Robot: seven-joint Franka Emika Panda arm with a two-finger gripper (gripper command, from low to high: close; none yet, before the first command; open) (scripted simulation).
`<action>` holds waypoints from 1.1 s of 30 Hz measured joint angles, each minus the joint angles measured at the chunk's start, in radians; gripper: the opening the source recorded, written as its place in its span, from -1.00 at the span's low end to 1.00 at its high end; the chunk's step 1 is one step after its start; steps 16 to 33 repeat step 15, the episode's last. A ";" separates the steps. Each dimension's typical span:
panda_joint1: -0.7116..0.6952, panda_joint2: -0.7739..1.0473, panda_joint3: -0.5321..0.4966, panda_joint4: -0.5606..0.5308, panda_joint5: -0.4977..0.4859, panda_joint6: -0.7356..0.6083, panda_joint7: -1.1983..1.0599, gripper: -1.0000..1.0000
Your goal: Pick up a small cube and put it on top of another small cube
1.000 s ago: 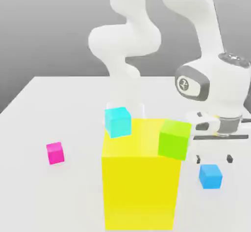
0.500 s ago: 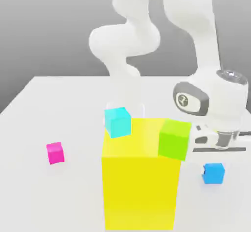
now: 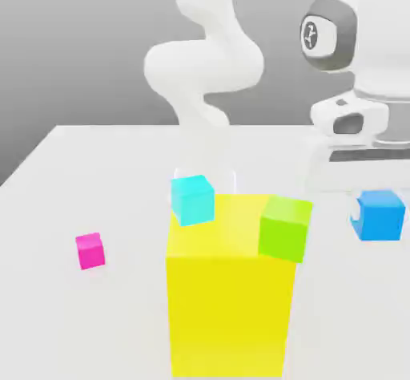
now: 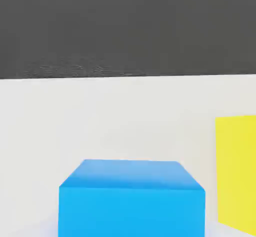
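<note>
Azure-blue cube, one, in grasp above the surface

End effector (image 3: 376, 210): closed on the small azure-blue cube (image 3: 378, 216), which sits directly beneath the hand. Yellow block (image 3: 228, 314), bearing cyan cube (image 3: 192, 200) and green cube (image 3: 285, 228): beside and below the end effector. Hazards: low sideways travel might knock the green cube off; an uneven grip could let the load twist or slip.

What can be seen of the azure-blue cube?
The azure-blue cube is small, plain and evenly coloured, with flat faces, straight edges and a smooth matte look. It hangs roughly upright beneath the hand, toward the exterior view's right, beyond the green cube. The gripper grips it, a pale finger against one side.
</note>
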 joint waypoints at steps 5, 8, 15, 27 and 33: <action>-0.049 -0.083 -0.077 0.107 -0.012 -0.214 -0.128 -1.00; -0.074 -0.062 -0.102 0.065 -0.033 -0.179 -0.168 -1.00; -0.077 -0.037 -0.103 0.019 -0.036 -0.110 -0.172 1.00; -0.077 -0.037 -0.103 0.019 -0.036 -0.110 -0.172 1.00; -0.077 -0.037 -0.103 0.019 -0.036 -0.110 -0.172 1.00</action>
